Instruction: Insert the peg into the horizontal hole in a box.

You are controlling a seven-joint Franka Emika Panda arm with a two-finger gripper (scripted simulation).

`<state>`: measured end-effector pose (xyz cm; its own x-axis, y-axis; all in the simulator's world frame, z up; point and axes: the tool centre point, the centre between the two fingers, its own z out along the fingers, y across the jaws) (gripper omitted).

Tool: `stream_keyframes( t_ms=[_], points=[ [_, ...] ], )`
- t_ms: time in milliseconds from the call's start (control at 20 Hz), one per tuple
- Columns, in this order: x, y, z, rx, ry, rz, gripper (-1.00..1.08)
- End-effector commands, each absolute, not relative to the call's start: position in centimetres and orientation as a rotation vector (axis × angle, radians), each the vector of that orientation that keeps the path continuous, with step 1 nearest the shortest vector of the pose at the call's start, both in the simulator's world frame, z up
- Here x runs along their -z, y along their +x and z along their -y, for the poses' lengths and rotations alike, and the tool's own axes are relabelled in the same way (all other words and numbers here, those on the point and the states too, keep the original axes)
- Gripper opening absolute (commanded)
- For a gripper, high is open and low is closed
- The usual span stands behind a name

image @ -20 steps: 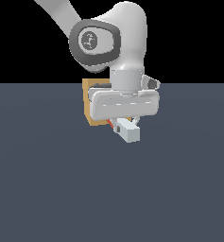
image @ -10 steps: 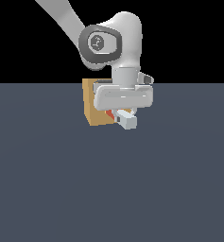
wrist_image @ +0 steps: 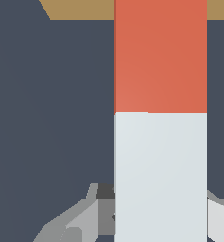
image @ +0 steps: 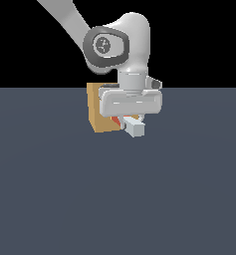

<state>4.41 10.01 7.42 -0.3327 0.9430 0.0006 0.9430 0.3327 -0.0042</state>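
No writing shows anywhere. My pincer (image: pixel 131 122) pinches the peg (wrist_image: pixel 160 118), a smooth square bar, orange-red toward the box (image: pixel 100 112) and pale grey-white at my fingers (wrist_image: pixel 73 222). The plain tan cube sits beyond my pincer; its hole is hidden.

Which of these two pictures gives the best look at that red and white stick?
The wrist view: the peg fills the frame, its orange-red part running toward the box and its pale part near the hand. The exterior view shows only the peg's pale end and a sliver of red under the hand.
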Motion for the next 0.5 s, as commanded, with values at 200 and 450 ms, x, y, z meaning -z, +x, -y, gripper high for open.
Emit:
stream_keyframes(
  t_ms=[200,450],
  points=[
    [-7.6,4.5,-10.1,0.000,-1.812,2.565,-1.00],
    [-7.6,4.1,-11.1,0.000,-1.812,2.565,-1.00]
  ],
)
